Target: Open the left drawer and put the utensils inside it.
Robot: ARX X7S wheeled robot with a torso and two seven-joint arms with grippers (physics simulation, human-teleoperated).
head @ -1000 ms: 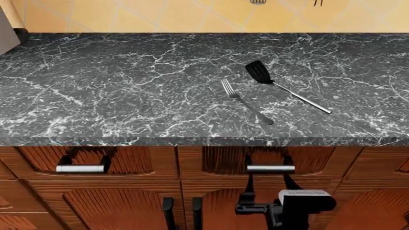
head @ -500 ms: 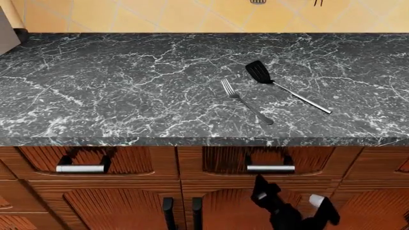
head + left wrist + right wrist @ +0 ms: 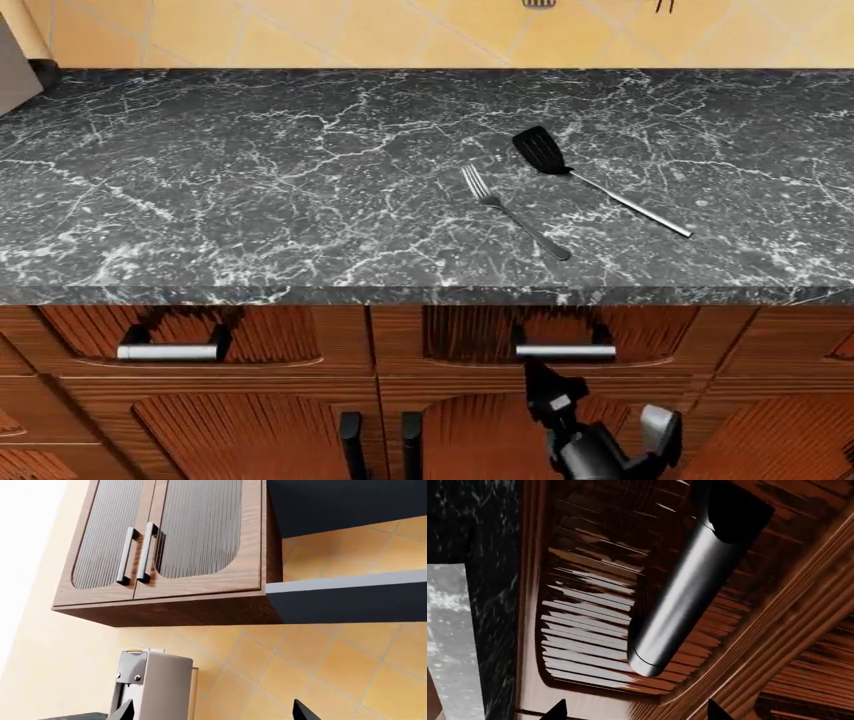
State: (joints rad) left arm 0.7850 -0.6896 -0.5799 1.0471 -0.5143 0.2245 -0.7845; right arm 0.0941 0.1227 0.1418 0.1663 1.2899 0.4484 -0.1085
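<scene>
My right gripper sits low against the cabinet front with its fingers spread wide. I take the drawer to be the one straight ahead of it. Its silver handle lies just beyond my upper fingertip, not yet touched. In the right wrist view the handle runs slantwise across the ribbed panel, ahead of the gap between my fingers. I judge the jaws are held open so the bar can pass between them before I close and pull.

The fork and the spatula lie apart on the countertop, up and beyond this gripper. They sit over the drawer, so they are handy to drop in once it is open. My left gripper is also spread. It is raised away from the work, facing a wall cupboard.

Against a second ago, my right wrist has rolled a little further. The fingertips have also risen closer to the handle. The utensils have not moved and the drawer is still closed.
</scene>
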